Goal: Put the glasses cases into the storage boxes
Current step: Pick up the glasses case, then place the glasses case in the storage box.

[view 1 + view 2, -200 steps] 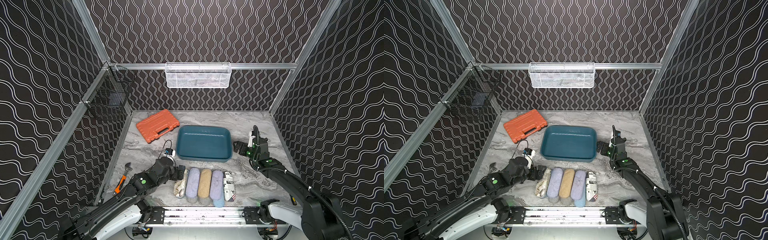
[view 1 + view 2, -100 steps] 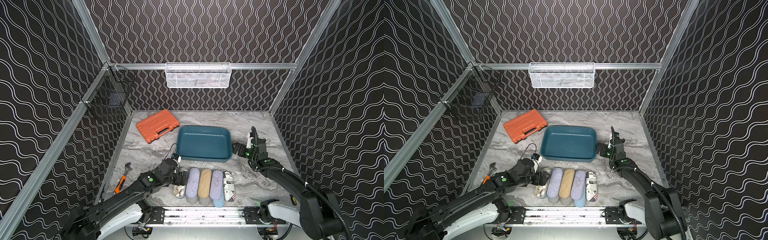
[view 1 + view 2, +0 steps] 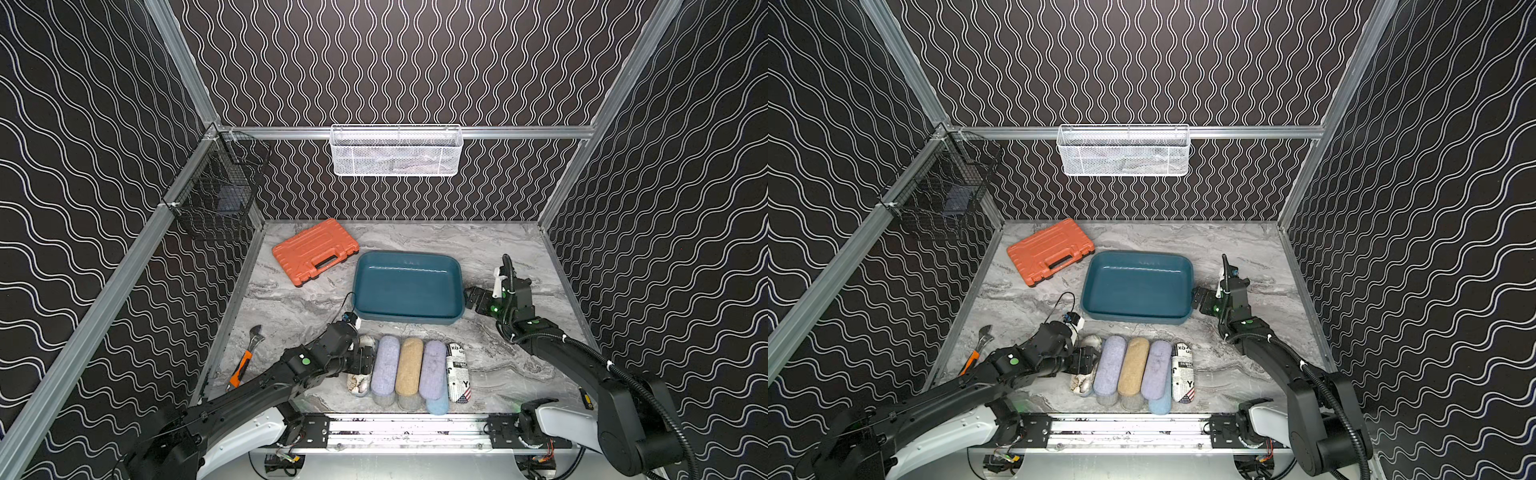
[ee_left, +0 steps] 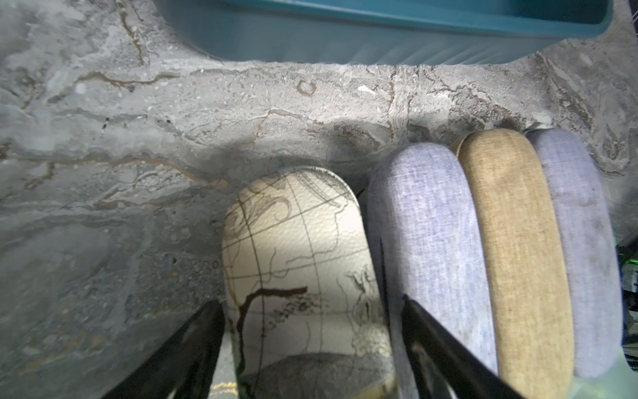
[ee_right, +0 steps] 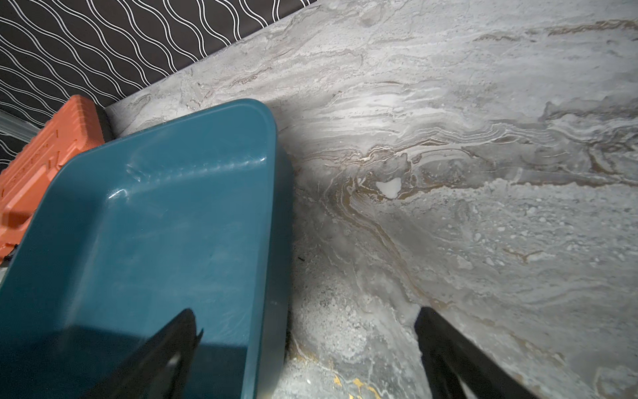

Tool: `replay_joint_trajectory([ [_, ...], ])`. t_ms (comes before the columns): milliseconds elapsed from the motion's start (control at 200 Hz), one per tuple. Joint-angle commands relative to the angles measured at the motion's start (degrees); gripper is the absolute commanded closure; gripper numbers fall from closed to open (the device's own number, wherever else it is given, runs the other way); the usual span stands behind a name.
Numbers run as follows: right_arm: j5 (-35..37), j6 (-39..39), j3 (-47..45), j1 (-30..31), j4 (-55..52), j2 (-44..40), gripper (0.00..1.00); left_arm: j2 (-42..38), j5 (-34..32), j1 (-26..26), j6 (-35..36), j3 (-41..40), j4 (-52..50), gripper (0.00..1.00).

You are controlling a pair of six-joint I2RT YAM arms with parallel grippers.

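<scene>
Left wrist view is showing my left claw [image 4: 310, 304] straddling the map-printed case [image 4: 297, 241], one finger at its outer side, the other wedging beside the lavender case [image 4: 424, 224]; I cannot tell whether I am squeezing. That case is lying at the left end of the row of cases [image 3: 409, 368] in front of the teal tray [image 3: 409, 286], while my right claw [image 5: 305, 311] is hanging released, jaws wide, astride the tray's right wall.

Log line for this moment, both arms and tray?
left end effector: open, straddling map-printed glasses case | right end effector: open, empty, at teal tray rim | teal tray: empty
</scene>
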Motion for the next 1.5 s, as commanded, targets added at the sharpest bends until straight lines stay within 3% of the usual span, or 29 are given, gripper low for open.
replay_joint_trajectory([
  [0,-0.3,0.7,-0.1,-0.1,1.3,0.1,0.0,0.2,-0.2,-0.2,-0.9,-0.3,2.4,0.22],
  [200,-0.4,0.8,-0.1,-0.3,1.3,0.2,0.0,0.0,-0.9,-0.4,-0.7,0.5,1.3,0.39],
  [485,-0.4,0.8,-0.1,-0.4,1.2,0.4,0.0,-4.3,-3.5,-0.5,-0.1,5.0,-5.9,0.42],
  [696,-0.6,0.8,0.2,-0.4,1.1,0.7,0.0,-4.3,-6.6,-0.5,1.9,14.6,-13.0,0.42],
  [836,-0.6,0.7,0.2,-0.4,1.0,0.5,0.0,1.5,-9.2,-0.5,3.8,23.2,-14.7,0.42],
  [1056,-0.8,0.4,0.2,-0.5,0.9,0.3,0.0,14.1,-15.6,0.5,7.2,33.2,-9.7,0.42],
  [1246,-1.2,0.2,0.3,-0.7,0.7,-0.2,0.0,26.0,-13.8,6.6,7.3,38.1,-0.3,0.44],
  [1491,-0.9,0.3,-0.8,-1.0,1.0,-1.2,0.0,40.0,-17.8,8.1,10.9,47.7,-0.9,0.42],
])
